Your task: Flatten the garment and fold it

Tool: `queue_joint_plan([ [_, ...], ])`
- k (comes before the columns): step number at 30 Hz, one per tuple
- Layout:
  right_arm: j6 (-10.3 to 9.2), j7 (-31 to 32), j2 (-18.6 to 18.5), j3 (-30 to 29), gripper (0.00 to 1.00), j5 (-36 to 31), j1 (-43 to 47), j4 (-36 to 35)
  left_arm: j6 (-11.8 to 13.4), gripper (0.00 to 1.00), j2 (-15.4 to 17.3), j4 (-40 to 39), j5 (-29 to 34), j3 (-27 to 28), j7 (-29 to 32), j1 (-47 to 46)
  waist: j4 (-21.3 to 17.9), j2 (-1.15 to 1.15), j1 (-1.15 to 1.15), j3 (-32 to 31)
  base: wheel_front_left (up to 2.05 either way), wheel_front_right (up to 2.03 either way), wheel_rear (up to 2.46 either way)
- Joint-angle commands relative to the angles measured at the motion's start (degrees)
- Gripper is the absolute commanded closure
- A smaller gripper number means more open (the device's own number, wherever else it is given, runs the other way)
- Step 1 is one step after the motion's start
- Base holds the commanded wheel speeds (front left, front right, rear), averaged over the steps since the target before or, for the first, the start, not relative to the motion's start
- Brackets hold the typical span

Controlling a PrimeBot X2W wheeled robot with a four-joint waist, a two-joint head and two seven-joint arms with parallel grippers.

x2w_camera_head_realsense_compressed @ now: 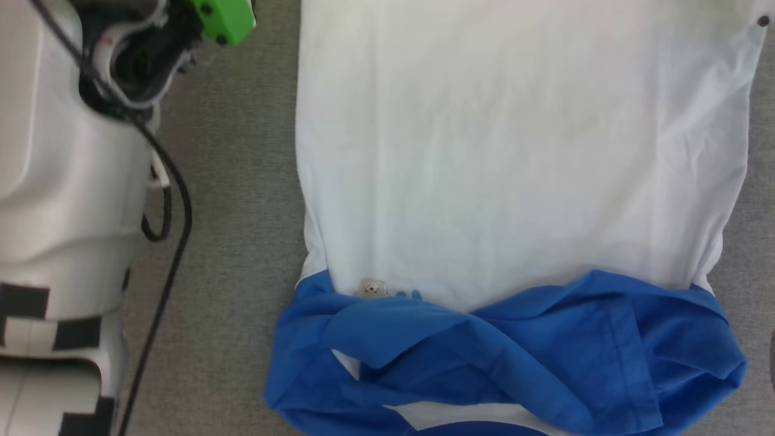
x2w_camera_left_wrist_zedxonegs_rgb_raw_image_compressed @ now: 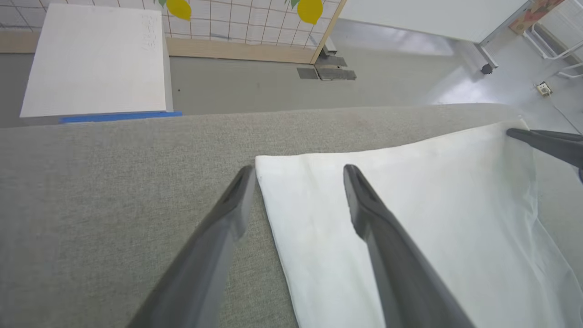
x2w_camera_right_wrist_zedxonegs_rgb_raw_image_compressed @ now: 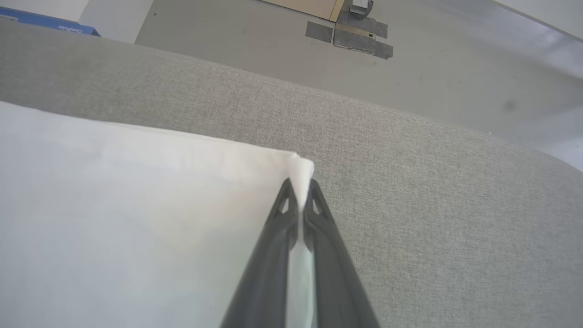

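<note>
The garment (x2w_camera_head_realsense_compressed: 514,151) lies on the grey cloth table (x2w_camera_head_realsense_compressed: 242,181), its white body spread flat and stretching away from me. Its blue sleeves (x2w_camera_head_realsense_compressed: 514,357) are bunched in folds at the near end, beside a small bear patch (x2w_camera_head_realsense_compressed: 372,289). In the left wrist view my left gripper (x2w_camera_left_wrist_zedxonegs_rgb_raw_image_compressed: 297,168) stands open, its fingers straddling the far left hem corner of the garment (x2w_camera_left_wrist_zedxonegs_rgb_raw_image_compressed: 410,218). My right gripper (x2w_camera_right_wrist_zedxonegs_rgb_raw_image_compressed: 300,184) is shut on the far right hem corner (x2w_camera_right_wrist_zedxonegs_rgb_raw_image_compressed: 303,171), and a pinch of white cloth sticks up between its tips. That gripper (x2w_camera_left_wrist_zedxonegs_rgb_raw_image_compressed: 546,141) shows again in the left wrist view.
My pale left forearm (x2w_camera_head_realsense_compressed: 66,181) and its black cable (x2w_camera_head_realsense_compressed: 175,200) fill the left of the head view. Beyond the table's far edge (x2w_camera_left_wrist_zedxonegs_rgb_raw_image_compressed: 273,111) are bare floor, a white slab (x2w_camera_left_wrist_zedxonegs_rgb_raw_image_compressed: 95,59) with a blue edge, and a lattice screen (x2w_camera_left_wrist_zedxonegs_rgb_raw_image_compressed: 246,23).
</note>
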Motion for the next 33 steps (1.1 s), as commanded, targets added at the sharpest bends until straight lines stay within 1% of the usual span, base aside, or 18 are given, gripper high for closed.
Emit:
queue_joint_plan([
  [1, -0.09, -0.8, 0.7, 0.7, 1.00, 0.8, -1.1, 0.1, 0.5, 0.00, 0.8, 1.9, 0.5, -0.7, 1.8, -2.7, -2.1, 0.35, 0.00, 1.9, 0.00, 0.00, 0.00],
  [4, -0.09, -1.8, 1.1, 2.7, 1.00, 1.9, -1.8, 0.2, 1.3, 0.00, 1.8, 6.2, 3.2, -2.8, 4.8, -7.0, -3.7, 0.35, 0.00, 3.2, 0.00, 0.00, 0.00],
  [9, -0.09, -3.5, 1.1, 5.8, 1.00, 3.7, -2.9, 0.3, 3.8, 0.00, 2.4, 12.4, 7.2, -5.5, 8.3, -11.6, -5.7, 0.35, 0.00, 5.3, 0.00, 0.00, 0.00],
  [15, -0.09, -5.2, 0.3, 7.6, 1.00, 4.9, -3.3, 1.5, 5.6, 0.00, 2.7, 16.5, 9.4, -7.7, 12.0, -13.8, -6.8, 0.35, 0.00, 6.6, 0.00, 0.00, 0.00],
  [17, -0.09, -5.8, 0.1, 8.0, 1.00, 5.3, -3.4, 2.3, 6.3, 0.00, 3.3, 18.0, 10.4, -9.0, 14.4, -13.9, -6.9, 0.35, 0.00, 6.9, 0.00, 0.00, 0.00],
  [18, -0.09, -6.4, -0.1, 8.2, 1.00, 5.6, -3.6, 3.1, 6.3, 0.66, 3.0, 18.4, 9.7, -9.8, 17.7, -13.2, -6.8, 0.35, 0.00, 7.1, 0.00, 0.00, 0.00],
  [19, -0.09, -6.5, -0.2, 8.3, 1.00, 5.6, -3.7, 3.3, 6.4, 0.94, 2.8, 18.1, 9.2, -9.6, 17.8, -13.0, -6.8, 0.35, 0.00, 7.2, 0.00, 0.00, 0.00],
  [20, -0.09, -6.7, -0.4, 8.3, 1.00, 5.6, -3.8, 3.6, 6.2, 1.00, 2.7, 17.8, 8.7, -9.6, 18.3, -12.7, -6.7, 0.35, 0.00, 7.2, 0.00, 0.00, 0.00],
  [23, -0.09, -7.3, -0.5, 8.3, 1.00, 5.6, -4.1, 4.3, 5.7, 1.00, 2.2, 16.4, 7.3, -8.5, 16.4, -12.1, -6.6, 0.35, 0.00, 7.2, 0.00, 0.00, 0.00],
  [27, -0.09, -8.4, -0.8, 8.3, 1.00, 5.4, -4.5, 5.2, 5.4, 1.00, 1.0, 15.3, 4.3, -5.0, 11.5, -12.0, -6.3, 0.35, 0.00, 6.3, 0.00, 0.00, 0.00],
  [33, -0.09, -10.3, -1.7, 7.7, 1.00, 5.8, -4.2, 6.1, 4.6, 1.00, 0.4, 14.5, 0.7, -0.9, 6.9, -12.2, -4.8, 0.35, 0.00, 3.4, 0.00, 0.00, 0.00],
])
